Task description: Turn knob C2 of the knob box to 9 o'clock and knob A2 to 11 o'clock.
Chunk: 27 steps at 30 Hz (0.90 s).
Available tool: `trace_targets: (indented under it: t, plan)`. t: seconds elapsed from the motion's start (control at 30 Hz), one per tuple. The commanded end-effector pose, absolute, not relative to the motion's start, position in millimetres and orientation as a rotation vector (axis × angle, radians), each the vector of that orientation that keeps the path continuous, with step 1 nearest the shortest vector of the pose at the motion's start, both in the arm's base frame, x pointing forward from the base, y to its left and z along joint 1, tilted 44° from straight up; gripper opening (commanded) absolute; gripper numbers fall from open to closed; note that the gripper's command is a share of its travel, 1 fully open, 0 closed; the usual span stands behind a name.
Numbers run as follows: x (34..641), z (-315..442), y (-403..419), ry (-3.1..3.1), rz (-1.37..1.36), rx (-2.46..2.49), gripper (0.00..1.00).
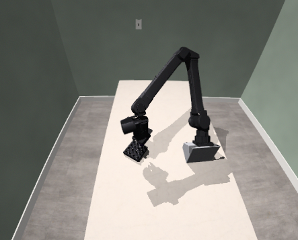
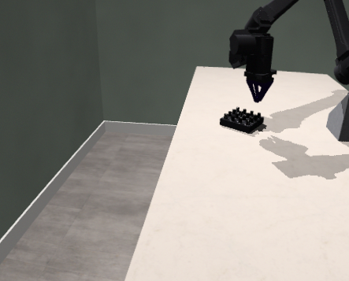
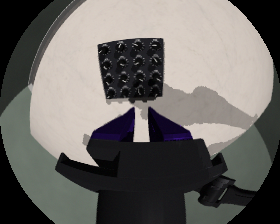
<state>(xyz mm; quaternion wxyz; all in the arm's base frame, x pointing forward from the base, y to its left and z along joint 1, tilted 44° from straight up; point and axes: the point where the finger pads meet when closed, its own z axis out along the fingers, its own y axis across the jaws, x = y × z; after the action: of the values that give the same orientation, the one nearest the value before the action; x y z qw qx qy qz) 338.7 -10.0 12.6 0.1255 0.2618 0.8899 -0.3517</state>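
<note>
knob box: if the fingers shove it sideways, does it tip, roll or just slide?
Likely slides. The knob box looks low and wide, sitting flat on the table, so tipping seems unlikely, and its flat rectangular shape won't roll. It appears rigid and small beside the gripper, so probably light and easily nudged.
</note>
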Motion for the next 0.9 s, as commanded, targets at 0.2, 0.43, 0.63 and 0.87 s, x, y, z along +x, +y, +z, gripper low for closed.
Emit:
trace_targets:
  t: [0.2,0.43,0.63,0.87]
  plan:
    - [342,4,-18,2.59,-1.027,0.762,0.18]
    - [342,-2,-24,2.591,-1.027,0.762,0.18]
    - [342,-6,-28,2.591,-1.027,0.762,0.18]
    - [343,-13,-34,2.591,-1.028,0.762,0.18]
